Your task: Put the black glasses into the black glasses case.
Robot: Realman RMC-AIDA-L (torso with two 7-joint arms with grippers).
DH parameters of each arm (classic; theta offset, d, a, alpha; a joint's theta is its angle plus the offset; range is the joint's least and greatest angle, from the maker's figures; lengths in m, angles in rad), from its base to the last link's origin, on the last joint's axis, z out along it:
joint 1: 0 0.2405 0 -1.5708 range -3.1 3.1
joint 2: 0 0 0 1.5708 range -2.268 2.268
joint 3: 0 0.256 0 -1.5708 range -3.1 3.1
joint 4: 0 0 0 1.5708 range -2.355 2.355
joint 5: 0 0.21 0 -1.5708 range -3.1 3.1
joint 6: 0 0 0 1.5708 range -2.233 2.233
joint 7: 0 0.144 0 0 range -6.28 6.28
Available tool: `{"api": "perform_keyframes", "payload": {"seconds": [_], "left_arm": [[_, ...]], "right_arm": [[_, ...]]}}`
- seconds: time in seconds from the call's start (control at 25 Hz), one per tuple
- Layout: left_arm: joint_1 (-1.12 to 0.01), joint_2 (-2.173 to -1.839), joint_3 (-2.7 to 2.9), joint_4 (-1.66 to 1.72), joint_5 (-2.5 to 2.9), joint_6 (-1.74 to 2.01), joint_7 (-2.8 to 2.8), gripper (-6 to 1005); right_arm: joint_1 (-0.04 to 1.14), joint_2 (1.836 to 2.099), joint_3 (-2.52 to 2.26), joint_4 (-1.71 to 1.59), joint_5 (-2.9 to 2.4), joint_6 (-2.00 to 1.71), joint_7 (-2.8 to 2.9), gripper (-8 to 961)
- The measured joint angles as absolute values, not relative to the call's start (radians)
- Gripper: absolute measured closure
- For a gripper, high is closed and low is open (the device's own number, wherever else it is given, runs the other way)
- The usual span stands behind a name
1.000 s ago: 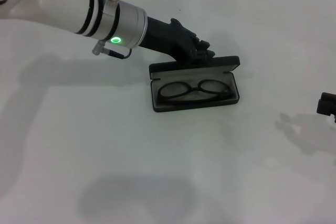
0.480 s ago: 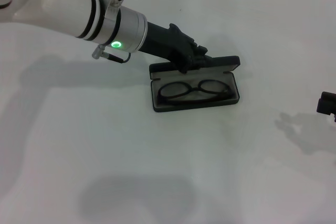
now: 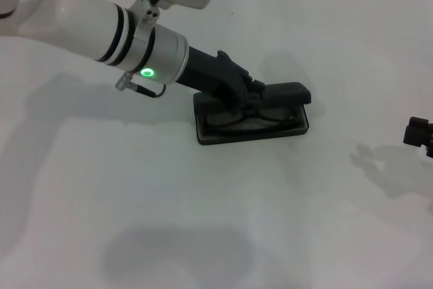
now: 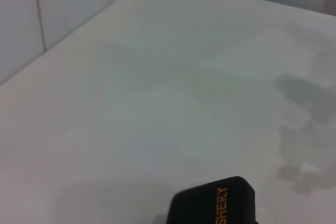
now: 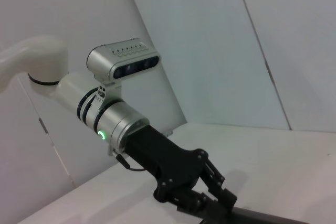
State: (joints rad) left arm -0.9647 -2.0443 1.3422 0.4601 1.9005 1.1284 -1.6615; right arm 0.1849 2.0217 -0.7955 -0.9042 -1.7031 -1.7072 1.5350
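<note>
We take the black glasses case [image 3: 252, 121] as our landmark; it lies on the white table [image 3: 203, 221] a little beyond the middle of the head view. Largest item first: the table, a plain white surface with soft shadows on it, which carries the case and nothing else that we can make out.

Next, the left arm [image 3: 101, 28], white with a silver wrist ring and a green light, reaches in from the far left of the case and slants down toward it. Its left gripper [image 3: 247, 91] sits at the case's rear edge, against the lid near the lid's left half. We cannot tell from any view whether its fingers are apart or together.

The case itself: its long axis runs left to right across the head view, tilted slightly so the right end sits a touch farther from the robot. The lid [image 3: 284, 93] hangs partly lowered over the base, hinge side away from the robot, and leaves a gap along the near side. In the left wrist view a corner of the lid with orange lettering [image 4: 221, 205] shows.

The black glasses [image 3: 247, 114] lie inside the case, along its length, only partly seen through the gap.

The right gripper [image 3: 418, 133] sits well to the right of the case, at the view's edge; finger state not visible.
</note>
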Motion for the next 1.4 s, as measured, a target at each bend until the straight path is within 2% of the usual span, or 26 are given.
{"api": "perform_keyframes", "payload": {"seconds": [0.56,0.84,1.0,1.12,1.28,1.4], "left_arm": [[-0.928,-2.086,1.342,0.517,1.962,1.227,-1.651,780],[-0.735,-2.084,1.321,0.919,1.817,1.471,-1.706,783],[-0.636,-2.079,1.227,0.947,1.718,1.602,-1.657,752],[-0.610,-2.070,1.149,0.888,1.700,1.687,-1.624,728],[-0.607,-2.039,1.019,0.735,1.665,1.836,-1.508,697],[-0.595,-2.006,0.959,0.637,1.647,1.910,-1.422,587]], "right_arm": [[0.187,2.022,-0.802,-0.893,-1.701,-1.709,1.531,756],[0.182,2.021,-0.791,-0.902,-1.696,-1.786,1.490,754],[0.205,2.027,-0.858,-0.906,-1.644,-1.861,1.442,754],[0.219,2.027,-0.964,-0.909,-1.562,-1.870,1.405,753],[0.232,2.026,-1.092,-0.942,-1.490,-1.852,1.367,565],[0.235,2.027,-1.132,-0.975,-1.479,-1.831,1.368,372]]}}
